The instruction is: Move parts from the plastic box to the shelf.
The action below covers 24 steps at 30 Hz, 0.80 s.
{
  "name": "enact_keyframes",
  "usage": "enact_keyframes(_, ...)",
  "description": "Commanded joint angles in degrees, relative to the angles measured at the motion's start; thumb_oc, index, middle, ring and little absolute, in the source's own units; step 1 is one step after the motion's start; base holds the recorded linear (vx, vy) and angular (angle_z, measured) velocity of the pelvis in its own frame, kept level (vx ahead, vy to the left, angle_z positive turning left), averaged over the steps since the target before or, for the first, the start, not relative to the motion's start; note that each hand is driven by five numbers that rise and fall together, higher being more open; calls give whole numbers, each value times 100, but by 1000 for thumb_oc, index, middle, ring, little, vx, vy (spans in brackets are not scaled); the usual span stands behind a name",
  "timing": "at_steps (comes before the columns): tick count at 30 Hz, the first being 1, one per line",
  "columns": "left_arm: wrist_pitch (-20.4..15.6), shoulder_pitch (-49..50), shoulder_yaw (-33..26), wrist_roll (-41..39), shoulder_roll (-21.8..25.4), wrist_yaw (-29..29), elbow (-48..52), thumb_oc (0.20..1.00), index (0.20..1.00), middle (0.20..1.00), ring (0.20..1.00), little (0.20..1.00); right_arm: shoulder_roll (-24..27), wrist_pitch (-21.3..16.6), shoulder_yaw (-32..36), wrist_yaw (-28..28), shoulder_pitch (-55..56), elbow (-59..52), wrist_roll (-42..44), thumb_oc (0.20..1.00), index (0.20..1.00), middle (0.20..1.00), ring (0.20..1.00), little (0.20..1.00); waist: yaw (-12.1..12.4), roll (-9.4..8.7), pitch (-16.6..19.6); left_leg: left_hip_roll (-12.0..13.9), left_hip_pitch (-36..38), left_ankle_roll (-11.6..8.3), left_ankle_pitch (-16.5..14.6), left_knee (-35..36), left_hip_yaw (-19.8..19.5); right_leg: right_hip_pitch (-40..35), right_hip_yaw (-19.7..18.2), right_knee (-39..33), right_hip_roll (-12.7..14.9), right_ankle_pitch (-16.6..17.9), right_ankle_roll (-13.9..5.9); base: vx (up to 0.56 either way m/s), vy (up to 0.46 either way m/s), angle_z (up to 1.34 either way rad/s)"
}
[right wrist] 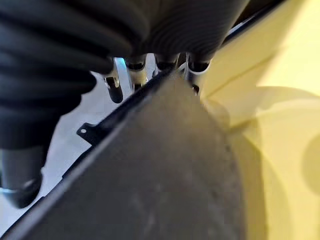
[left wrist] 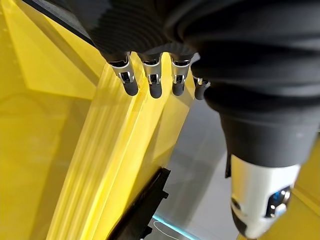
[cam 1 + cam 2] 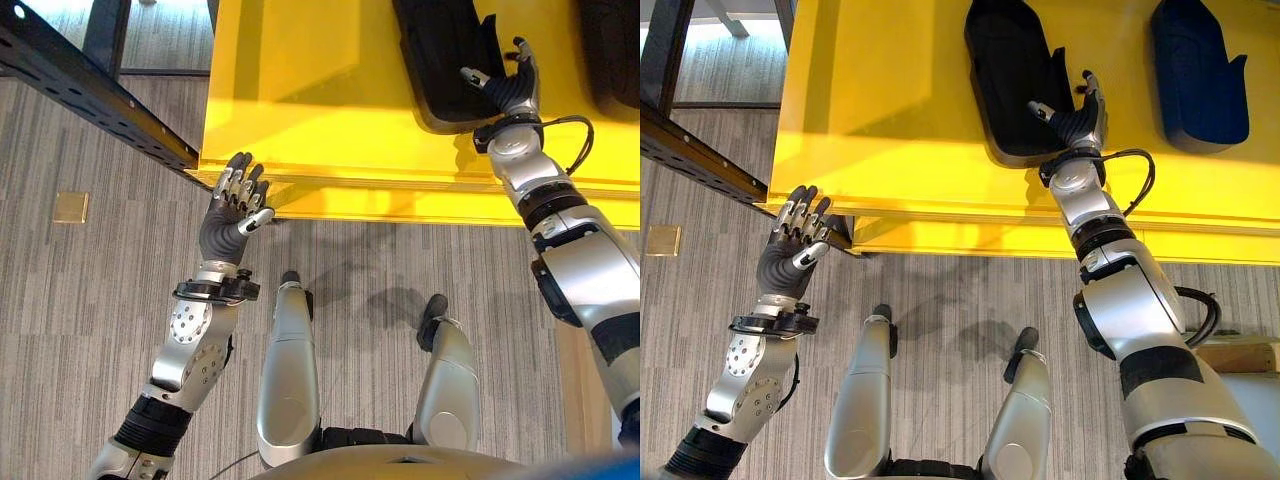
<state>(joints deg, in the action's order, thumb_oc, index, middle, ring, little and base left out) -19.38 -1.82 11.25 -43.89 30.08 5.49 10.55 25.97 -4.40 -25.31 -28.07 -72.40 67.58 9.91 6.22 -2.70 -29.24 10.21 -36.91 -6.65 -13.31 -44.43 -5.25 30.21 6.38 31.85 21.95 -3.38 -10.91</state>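
Our right hand (image 3: pixel 1077 118) reaches over the near black moulded plastic part (image 3: pixel 1015 75) inside the yellow plastic box (image 3: pixel 890 120); its fingers are open, not gripping. We should close fully on the part's edge before lifting. Our left hand (image 3: pixel 232 212), fingers straight, waits at the box's near-left corner.

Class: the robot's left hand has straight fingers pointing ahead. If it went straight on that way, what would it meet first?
Most likely the near rim of the yellow plastic box: the left hand has its fingertips right at that edge, though depth is unclear.

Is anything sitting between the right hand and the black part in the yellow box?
Nothing visible: the right hand is already at the black part inside the yellow box, fingers over its edge. The left hand hangs open outside the box's near corner.
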Motion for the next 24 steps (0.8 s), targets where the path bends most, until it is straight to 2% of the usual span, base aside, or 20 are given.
enact_keyframes(1,-395,130,-59,95,169,102,742,1000,1000,1000,1000,1000,25,-291,85,-176,-474,-202,44,1000,1000,1000,1000,1000,100,104,101,147,-18,-9,445,501,-187,-50,-128,873,-164,-562,356,0,0,0)
enact_keyframes(10,-380,169,-58,63,172,82,729,1000,1000,1000,1000,1000,-41,-351,244,-190,-349,-292,176,1000,1000,1000,1000,1000,78,102,106,173,7,-23,447,523,-182,-83,-131,830,-182,-550,363,0,0,0)
enact_keyframes(24,-378,168,-80,79,162,121,690,1000,1000,1000,1000,1000,-405,-500,497,-146,-57,-534,519,1000,1000,1000,1000,1000,109,115,88,147,-14,-22,449,492,-196,-86,-124,874,-172,-566,361,0,0,0)
